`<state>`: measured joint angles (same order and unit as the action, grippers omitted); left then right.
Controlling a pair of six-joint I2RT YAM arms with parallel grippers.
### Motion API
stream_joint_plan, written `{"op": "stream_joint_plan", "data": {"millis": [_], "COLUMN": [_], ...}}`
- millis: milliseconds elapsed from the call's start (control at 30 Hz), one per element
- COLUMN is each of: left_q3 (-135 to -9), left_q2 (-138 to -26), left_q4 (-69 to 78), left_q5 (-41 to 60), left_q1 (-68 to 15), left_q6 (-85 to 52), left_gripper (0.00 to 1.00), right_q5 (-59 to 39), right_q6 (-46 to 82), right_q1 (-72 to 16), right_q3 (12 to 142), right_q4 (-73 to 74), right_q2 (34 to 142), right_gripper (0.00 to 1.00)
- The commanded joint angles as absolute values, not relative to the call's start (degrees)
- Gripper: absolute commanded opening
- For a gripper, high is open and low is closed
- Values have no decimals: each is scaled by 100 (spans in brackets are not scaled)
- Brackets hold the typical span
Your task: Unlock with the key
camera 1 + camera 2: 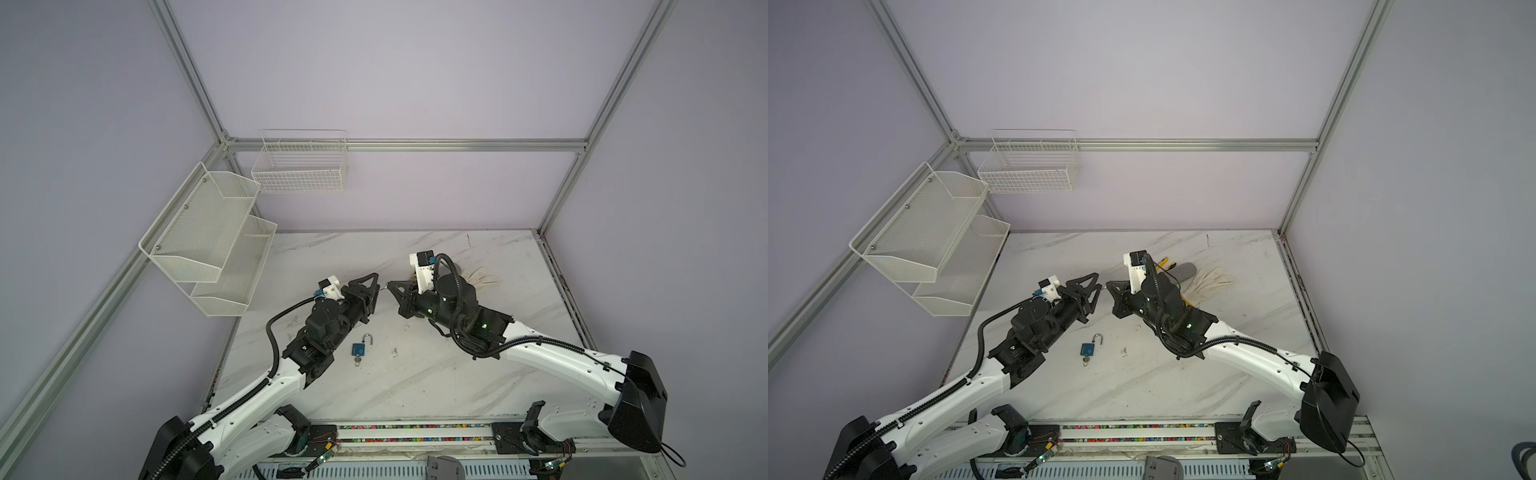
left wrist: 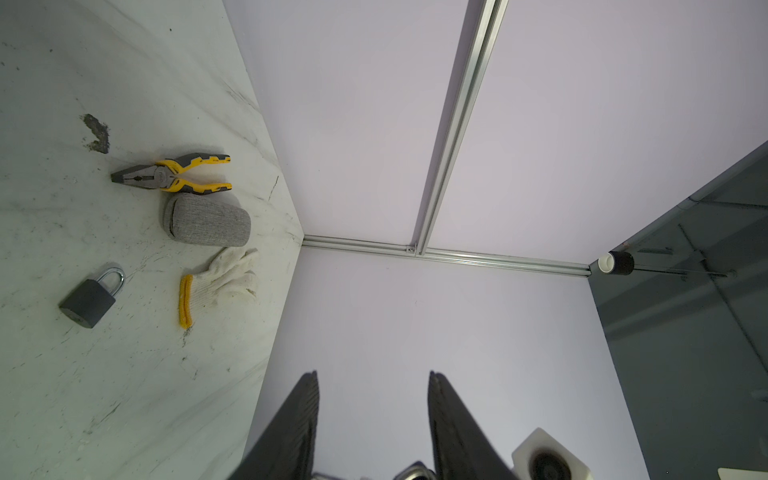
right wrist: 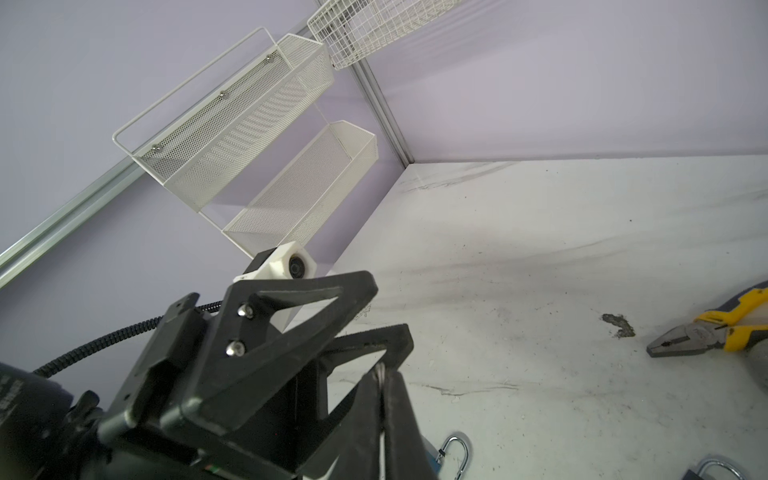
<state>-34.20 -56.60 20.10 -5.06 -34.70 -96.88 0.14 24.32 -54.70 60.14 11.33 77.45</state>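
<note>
Left gripper: the left gripper (image 1: 377, 285) is reaching into the middle of both top views, tip to tip with the right one. In the left wrist view its fingers (image 2: 299, 415) are standing partly apart, with mostly bare wall showing in the gap.
Right gripper: the right gripper (image 3: 381, 376) is pointing in from the right of the frame, with its jaws pressed together on a silvery sliver (image 3: 379, 368) at the very tip.
Silvery sliver: it is sitting just beside the left gripper's nearer finger. It is too small to tell whether it is a key, or whether it is touching that finger.
Blue padlock: the blue padlock (image 1: 358, 349) is lying on the worktop (image 1: 457, 374) just below the centre of both top views, between the two arms and well apart from both grippers.
Small metal piece: a small metal piece (image 1: 358, 363) is sitting at the body end of the blue padlock. It is too small to tell what it is.
Black padlock: the black padlock (image 2: 88, 301) is lying flat on the worktop near the glove's yellow cuff.
Other items: pliers (image 2: 170, 174), a grey pouch (image 2: 208, 226) and a glove (image 2: 224, 276) are lying close together behind the right arm.
Walls: a mesh shelf (image 1: 199, 245) and a wire basket (image 1: 299, 166) are hanging at the upper left.
</note>
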Motion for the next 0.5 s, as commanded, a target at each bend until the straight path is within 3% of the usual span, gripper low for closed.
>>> {"op": "stream_joint_plan", "data": {"millis": [0, 300, 467], "left_q3": [-3364, -3397, -3406], "left_q2": [-5685, -5695, -5721], "left_q4": [2245, 2263, 2284], "left_q5": [-430, -430, -394], "left_q1": [-3488, -3489, -3489], "left_q6": [-9648, -9657, -9769], "left_gripper": [42, 38, 46], "right_q5": [-49, -166, -282], "right_q6": [2060, 1747, 1881], "right_q1": [-5498, -5500, -5494], "right_q3": [6095, 5988, 6011], "right_q4": [1207, 1313, 1700], "right_q2": [7652, 7581, 7635], "right_gripper": [0, 0, 0]}}
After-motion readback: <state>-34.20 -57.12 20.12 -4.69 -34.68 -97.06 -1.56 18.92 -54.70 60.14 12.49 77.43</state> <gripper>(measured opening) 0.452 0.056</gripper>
